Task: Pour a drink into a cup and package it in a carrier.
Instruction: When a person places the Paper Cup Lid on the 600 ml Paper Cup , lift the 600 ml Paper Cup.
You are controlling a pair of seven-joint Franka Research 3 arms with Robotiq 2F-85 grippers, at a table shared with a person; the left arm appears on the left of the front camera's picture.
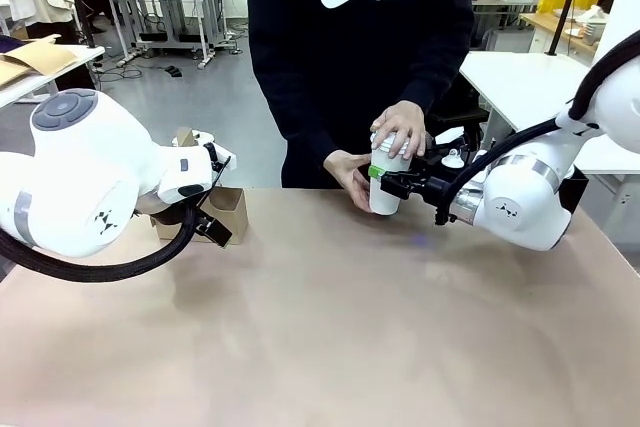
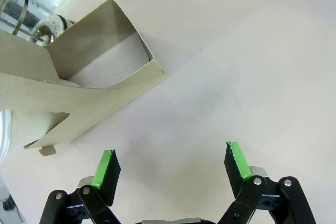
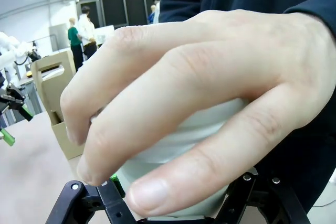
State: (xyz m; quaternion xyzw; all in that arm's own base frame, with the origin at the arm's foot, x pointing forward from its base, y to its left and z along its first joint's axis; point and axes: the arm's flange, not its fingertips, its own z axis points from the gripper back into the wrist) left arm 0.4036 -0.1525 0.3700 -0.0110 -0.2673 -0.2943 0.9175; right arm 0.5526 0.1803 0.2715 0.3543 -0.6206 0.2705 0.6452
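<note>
- Now clamped on the cup (image 1: 386,199) from the right: right gripper (image 1: 383,179), green pads pinching the wall near mid-height, closed as far as the cup lets it.
- Cup upright a little above the table (image 1: 330,327), far side, right of centre, just in front of the person. Long axis vertical, wide end and mouth up.
- One hand (image 1: 400,129) spread flat over the top, the other hand (image 1: 348,175) cupping the left wall. Probably pressing a lid home, but the top is hidden under the fingers.
- Carrier (image 1: 232,209) well apart to the left, mostly behind the left arm. Handle panel upright, slots opening upward; long axis hard to judge from here.
- Left gripper (image 2: 172,163) spread wide, holding nothing, over bare table just beside the carrier, which lies off to one side of the fingers and not between them.
- Nearly empty pitcher just beyond the carrier.
- Judged the relation that counts: cup to the right of the carrier, across the table's middle, already in the right gripper's grip. Likely calls for a leftward carry with the axis kept vertical, then a straight drop into a slot once the hands let go.
</note>
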